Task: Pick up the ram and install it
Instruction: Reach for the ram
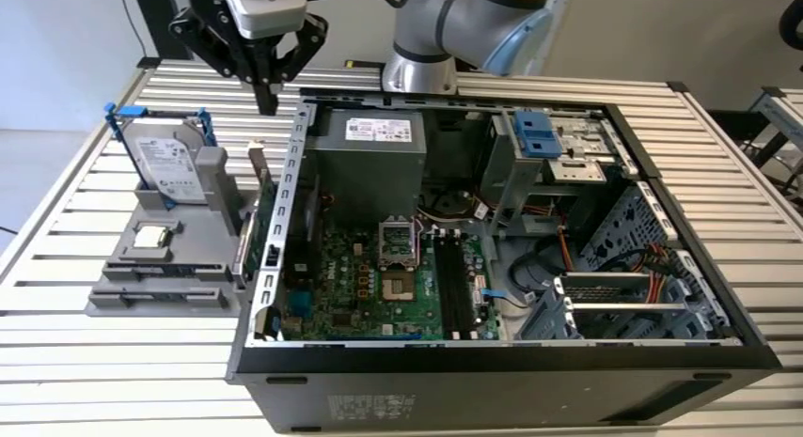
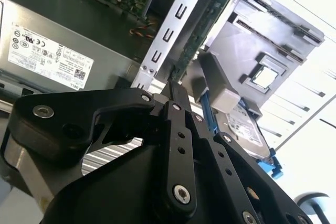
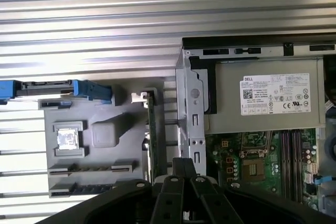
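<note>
The ram (image 1: 259,207) sits in the long, low slots at the front of the grey holder (image 1: 164,287); a green expansion card stands right beside the case's outer wall. In both wrist views the card (image 3: 150,129) (image 2: 202,30) shows edge-on as a thin green strip. My gripper (image 1: 266,101) hangs above the slatted table, just beyond the card's far end and higher than it. Its black fingers (image 2: 176,108) are shut together with nothing between them, and their tips (image 3: 184,163) point down near the case's corner. The motherboard's long memory slots (image 1: 458,287) lie inside the open case.
A silver hard drive (image 1: 169,164) with blue brackets stands upright in the holder, with a small square processor (image 1: 150,237) lying in front of it. The open computer case (image 1: 502,362) takes up the middle, its grey power supply (image 1: 370,141) at the back. The arm's base (image 1: 420,70) rises behind it.
</note>
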Robot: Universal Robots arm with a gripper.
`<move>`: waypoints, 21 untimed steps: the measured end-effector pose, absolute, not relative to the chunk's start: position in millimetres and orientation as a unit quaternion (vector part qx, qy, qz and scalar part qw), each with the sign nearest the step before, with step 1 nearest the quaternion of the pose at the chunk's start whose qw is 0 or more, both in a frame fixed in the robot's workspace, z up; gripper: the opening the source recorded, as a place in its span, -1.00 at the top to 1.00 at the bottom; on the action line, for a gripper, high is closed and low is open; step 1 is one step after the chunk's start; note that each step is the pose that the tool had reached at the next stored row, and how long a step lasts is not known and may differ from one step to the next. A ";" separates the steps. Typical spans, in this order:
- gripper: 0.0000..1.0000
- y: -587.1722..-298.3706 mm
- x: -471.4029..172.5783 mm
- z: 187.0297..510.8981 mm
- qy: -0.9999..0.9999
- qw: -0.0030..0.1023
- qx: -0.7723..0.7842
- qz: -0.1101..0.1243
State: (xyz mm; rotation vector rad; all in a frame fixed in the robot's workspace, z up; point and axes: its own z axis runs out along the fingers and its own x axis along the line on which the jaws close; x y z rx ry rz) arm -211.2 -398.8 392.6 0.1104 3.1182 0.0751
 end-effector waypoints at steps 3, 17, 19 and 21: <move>1.00 -398.8 -216.6 392.6 0.999 0.010 0.035 0.024; 1.00 -398.8 -245.3 392.6 0.999 0.010 0.035 0.024; 1.00 -398.8 -250.4 392.6 0.999 0.010 0.034 0.024; 1.00 -398.8 -255.7 392.6 0.999 0.010 0.033 0.024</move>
